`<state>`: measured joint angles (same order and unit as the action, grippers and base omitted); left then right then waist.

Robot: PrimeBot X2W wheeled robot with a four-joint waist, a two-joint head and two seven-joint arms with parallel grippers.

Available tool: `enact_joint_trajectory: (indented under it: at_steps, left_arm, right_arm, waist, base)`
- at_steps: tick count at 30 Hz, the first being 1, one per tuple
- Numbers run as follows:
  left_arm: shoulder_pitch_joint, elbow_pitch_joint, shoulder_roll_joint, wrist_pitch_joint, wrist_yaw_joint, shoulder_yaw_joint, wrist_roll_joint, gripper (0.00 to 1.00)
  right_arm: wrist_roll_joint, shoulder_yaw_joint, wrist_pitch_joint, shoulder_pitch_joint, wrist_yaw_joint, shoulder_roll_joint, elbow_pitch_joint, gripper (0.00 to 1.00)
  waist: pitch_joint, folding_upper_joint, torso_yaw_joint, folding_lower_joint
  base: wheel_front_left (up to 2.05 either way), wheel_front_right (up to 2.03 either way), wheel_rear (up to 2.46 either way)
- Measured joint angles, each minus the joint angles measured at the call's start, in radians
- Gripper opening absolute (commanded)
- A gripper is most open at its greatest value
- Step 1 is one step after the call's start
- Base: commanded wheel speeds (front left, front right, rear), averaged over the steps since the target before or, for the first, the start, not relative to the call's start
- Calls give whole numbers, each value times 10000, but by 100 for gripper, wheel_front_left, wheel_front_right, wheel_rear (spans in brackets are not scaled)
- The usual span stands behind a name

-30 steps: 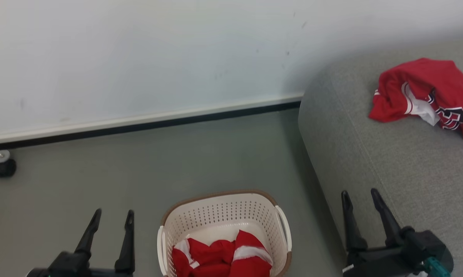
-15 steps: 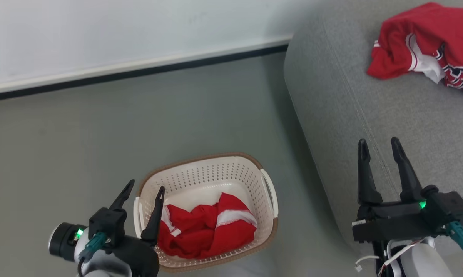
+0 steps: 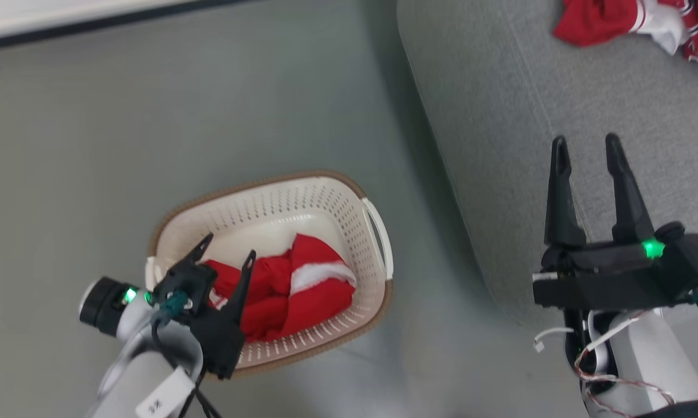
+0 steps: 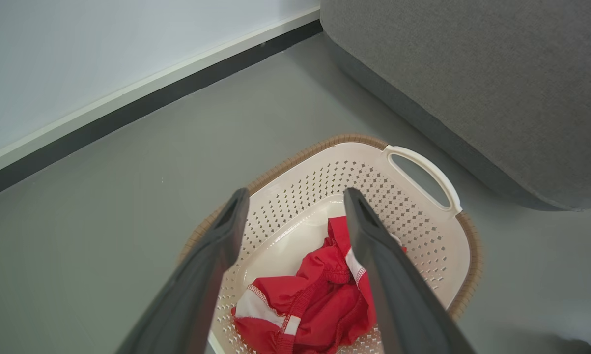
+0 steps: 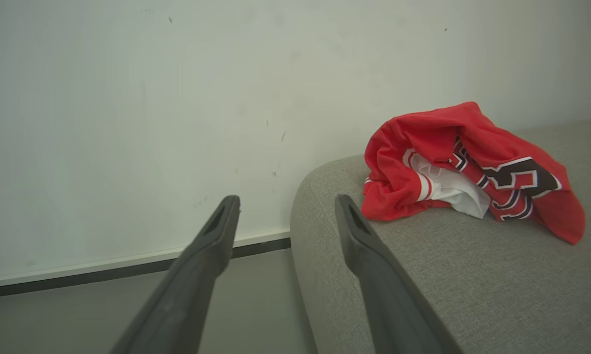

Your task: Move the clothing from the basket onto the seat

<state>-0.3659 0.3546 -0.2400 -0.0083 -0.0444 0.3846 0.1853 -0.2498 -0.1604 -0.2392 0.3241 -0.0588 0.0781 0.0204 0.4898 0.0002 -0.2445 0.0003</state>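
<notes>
While the left end effector [image 3: 230, 245] hangs spread wide and empty over the basket [image 3: 256, 180], red clothing [image 3: 302, 290] lies bunched inside, its white stitching clear in the left wrist view. The right end effector [image 3: 585, 139], equally wide, hovers over the grey seat [image 3: 499, 116], where the right wrist view shows a lettered red shirt [image 5: 423, 142] lying.

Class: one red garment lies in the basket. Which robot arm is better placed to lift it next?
Left. The left gripper, jaws apart, hangs over the basket and the red garment inside; the right gripper, jaws apart, is over the grey seat, away from it.
</notes>
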Motion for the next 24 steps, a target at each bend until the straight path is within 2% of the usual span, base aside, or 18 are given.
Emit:
enact_joint_trajectory:
  at_steps: [24]
  left_arm:
    - [-2433, 1935, -746, 786, -267, 497, -1043, 100]
  right_arm:
    - [-499, -268, -102, 2365, 0, -207, 84, 100]
  waist:
    - [3519, 1, -1099, -1]
  base:
    - [0, 0, 0]
